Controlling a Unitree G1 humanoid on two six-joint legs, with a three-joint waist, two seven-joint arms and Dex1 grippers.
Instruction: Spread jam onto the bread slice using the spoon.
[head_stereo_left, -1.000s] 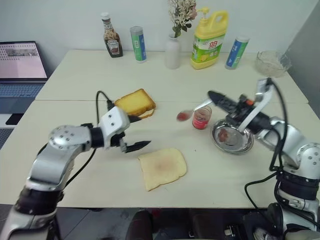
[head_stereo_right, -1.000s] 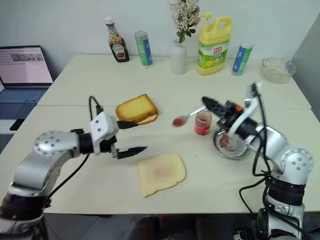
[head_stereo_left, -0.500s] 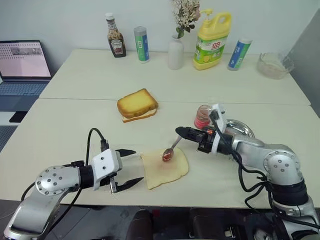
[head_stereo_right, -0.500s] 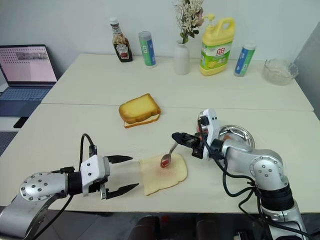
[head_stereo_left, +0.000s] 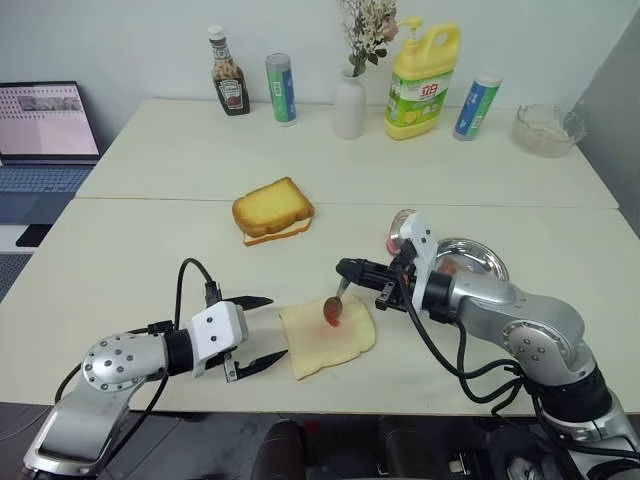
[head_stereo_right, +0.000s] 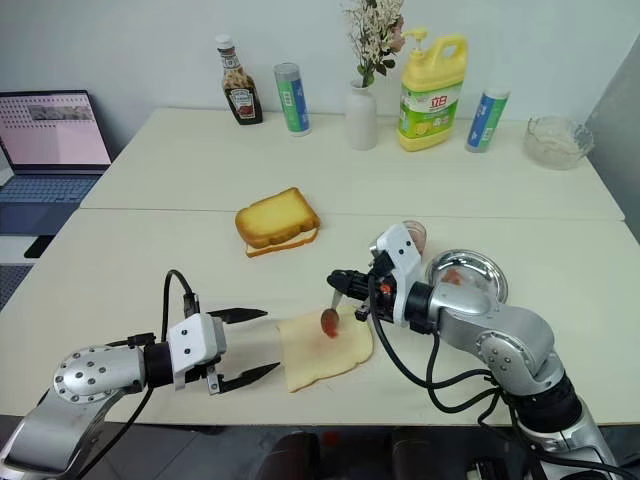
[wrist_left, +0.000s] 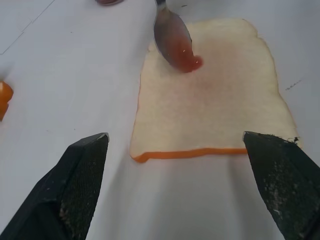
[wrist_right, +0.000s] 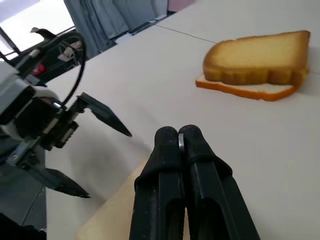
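**Spreading the first spoonful**

Right gripper (head_stereo_right: 338, 283) clamped tight on small silver metal spoon (head_stereo_left: 334, 304), bowl resting on flat, pale cream bread slice (head_stereo_left: 328, 337) with reddish-pink jam (wrist_left: 186, 59) near its far edge. Left gripper (head_stereo_left: 262, 332) beside the slice, fingers wide apart, holding nothing. Best to drag the bowl flat, lightly, towards the slice's near edge; likely to slide otherwise.

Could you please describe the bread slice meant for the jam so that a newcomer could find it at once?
On the pale table, look at the near edge, between the two grippers. The bread slice lies flat there, thin and pale, with the spoon putting red jam on it. The toast farther back is thicker, golden and bare.
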